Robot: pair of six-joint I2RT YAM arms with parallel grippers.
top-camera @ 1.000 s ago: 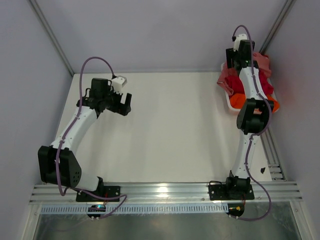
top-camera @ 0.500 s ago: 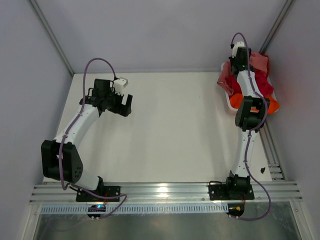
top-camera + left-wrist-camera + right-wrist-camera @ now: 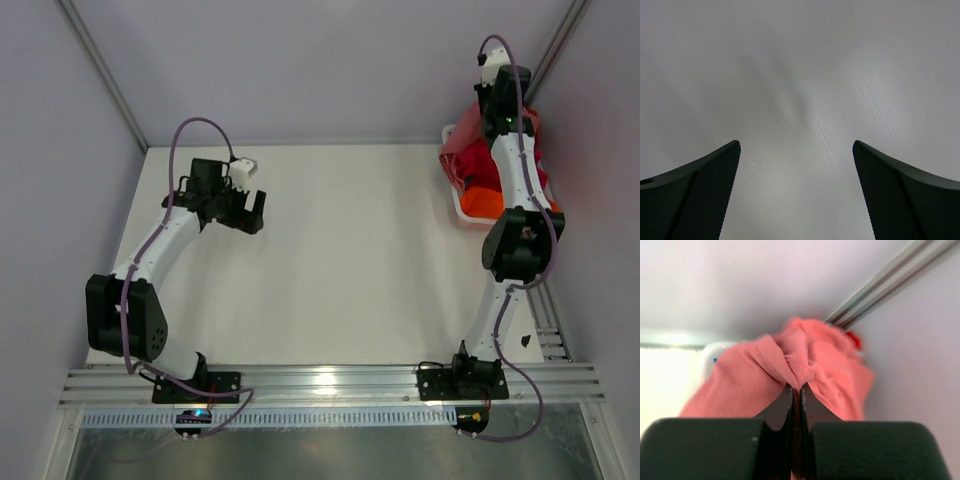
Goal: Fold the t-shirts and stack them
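— What are we seeing on the table (image 3: pixel 350 260)?
— We are looking at a pale, flat top, and a white tub (image 3: pixel 460 207) is sitting on it in the far right corner.
— Is the tub touching the wall?
— We are not managing to tell.

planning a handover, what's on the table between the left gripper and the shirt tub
Nothing: in the top view only bare table lies between the left gripper and the tub.

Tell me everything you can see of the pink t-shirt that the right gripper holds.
The pink t-shirt is soft, plain salmon cloth, bunched and creased. The right gripper is shut on a pinched fold of it; the rest drapes loosely over the white tub in the far right corner. No label or sleeve can be made out.
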